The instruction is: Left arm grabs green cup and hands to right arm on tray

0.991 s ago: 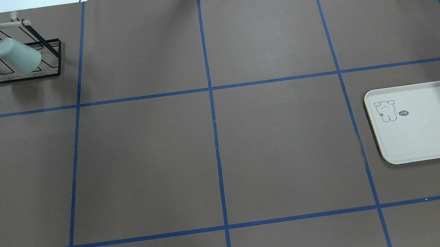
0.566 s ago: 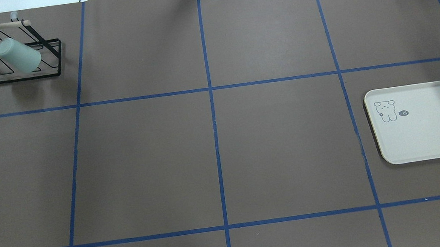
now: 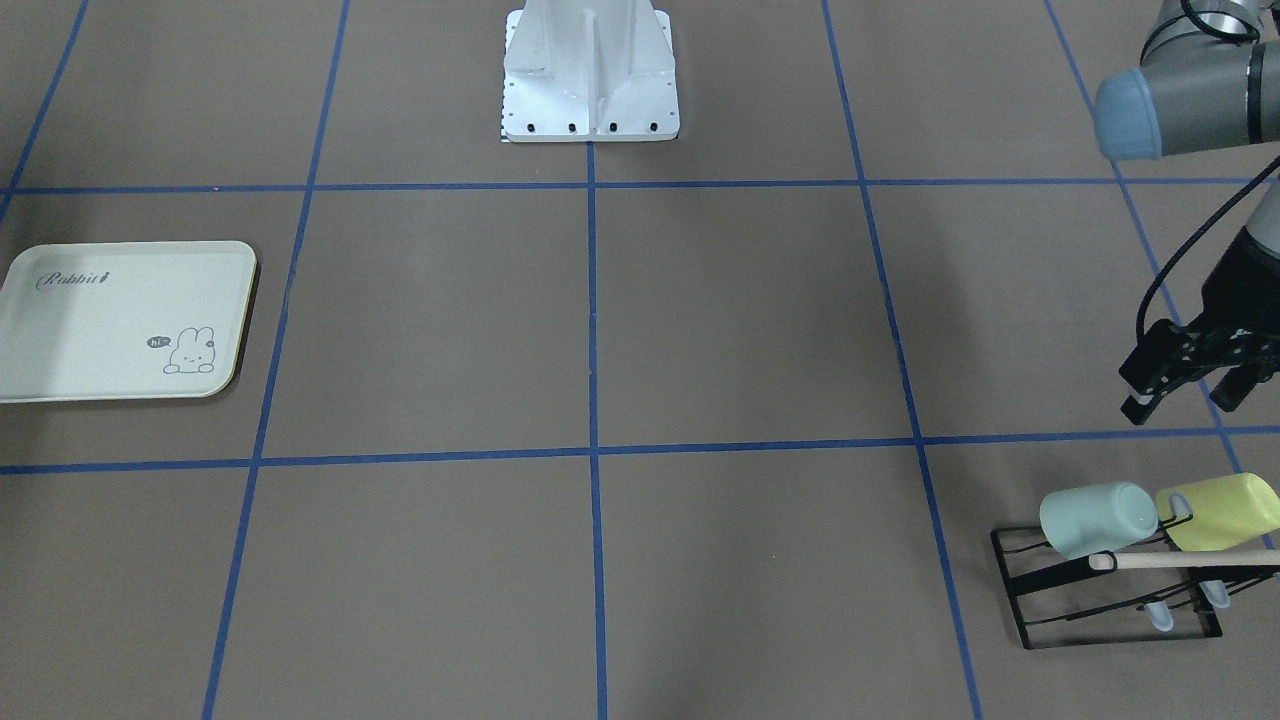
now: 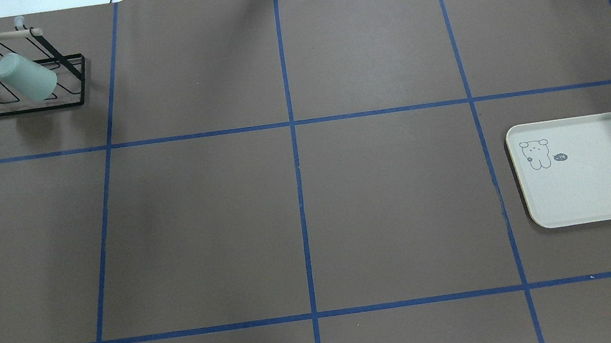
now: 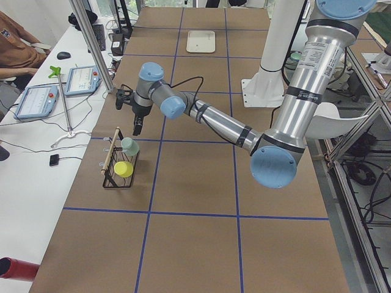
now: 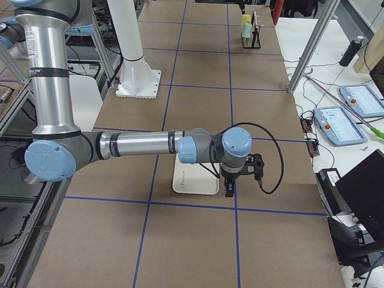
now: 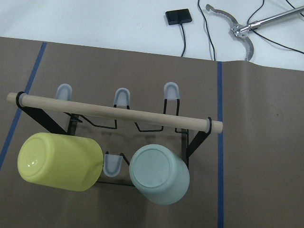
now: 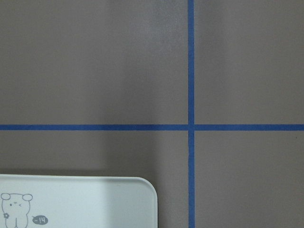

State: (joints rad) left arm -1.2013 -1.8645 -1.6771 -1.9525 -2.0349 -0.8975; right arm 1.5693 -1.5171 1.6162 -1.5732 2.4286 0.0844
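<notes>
The green cup (image 3: 1098,518) sits tilted, base up, on a peg of the rack (image 7: 114,112) at the desk's 10 o'clock corner in the overhead view. The yellow cup (image 3: 1220,512) is just beside it at 9 o'clock. The left gripper (image 3: 1180,400) hovers above with its fingers apart and empty. It should centre on the green cup's body, straddle it clear of its neighbour, then draw it off along the peg's tilt. The right gripper (image 6: 229,191) hangs by the tray (image 4: 597,192); its fingers are apart.

Yellow cup (image 7: 59,161) just beside green cup (image 7: 159,174)
</notes>
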